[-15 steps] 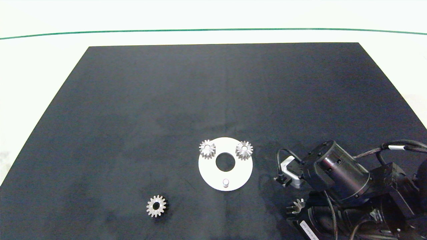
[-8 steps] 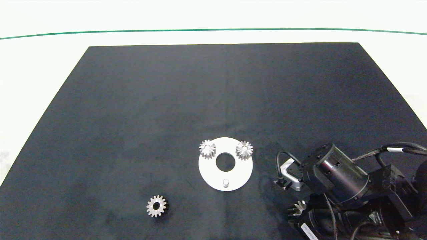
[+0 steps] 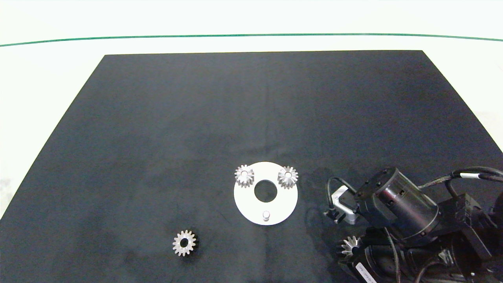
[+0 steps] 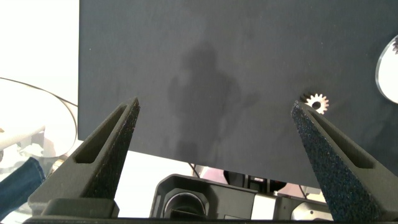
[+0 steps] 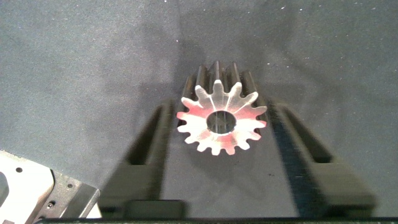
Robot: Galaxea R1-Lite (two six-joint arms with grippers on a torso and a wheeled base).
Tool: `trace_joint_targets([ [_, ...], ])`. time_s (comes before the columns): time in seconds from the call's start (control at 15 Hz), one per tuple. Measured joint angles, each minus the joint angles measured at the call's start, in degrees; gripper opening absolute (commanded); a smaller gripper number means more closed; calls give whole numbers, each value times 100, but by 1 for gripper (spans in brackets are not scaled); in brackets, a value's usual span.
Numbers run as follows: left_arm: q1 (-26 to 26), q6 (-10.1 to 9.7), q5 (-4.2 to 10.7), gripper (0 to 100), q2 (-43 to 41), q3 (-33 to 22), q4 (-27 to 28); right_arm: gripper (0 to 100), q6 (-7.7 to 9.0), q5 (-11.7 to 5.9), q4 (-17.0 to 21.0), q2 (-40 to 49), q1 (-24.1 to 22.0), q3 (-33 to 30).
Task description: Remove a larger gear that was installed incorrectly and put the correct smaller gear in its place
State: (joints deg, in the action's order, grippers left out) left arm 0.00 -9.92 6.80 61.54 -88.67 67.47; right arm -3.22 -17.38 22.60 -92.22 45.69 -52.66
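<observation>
The larger gear (image 5: 222,121) lies on the black mat (image 3: 196,118) at four o'clock from the white plate (image 3: 251,208), with your right gripper (image 5: 222,107) released and its fingers straddling the gear, apparently clear of it. Lift away crooked and a finger could snag a tooth and drag the gear. The smaller gear (image 3: 184,243) waits at eight o'clock, and the left gripper (image 4: 214,102) hangs spread over the mat's edge.

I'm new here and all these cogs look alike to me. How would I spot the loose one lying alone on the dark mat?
Start at the white round plate on the black mat, which carries two gears on pegs. Look toward the mat's near edge, left of the plate: the smaller gear lies flat there, alone, touching nothing.
</observation>
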Motion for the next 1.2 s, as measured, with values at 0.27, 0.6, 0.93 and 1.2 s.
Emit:
trace_joint_targets([
  [0.27,0,-2,0,100,0,0,0,100,13,-74,-2,44,0,-4],
  [0.6,0,-2,0,100,23,22,7,100,149,-450,29,542,4,13],
  [0.93,-22,1,0,100,87,146,-2,100,88,-614,105,1172,-195,-201],
  [1.2,-179,6,0,100,166,271,-2,100,-152,-621,864,1359,-683,-963],
])
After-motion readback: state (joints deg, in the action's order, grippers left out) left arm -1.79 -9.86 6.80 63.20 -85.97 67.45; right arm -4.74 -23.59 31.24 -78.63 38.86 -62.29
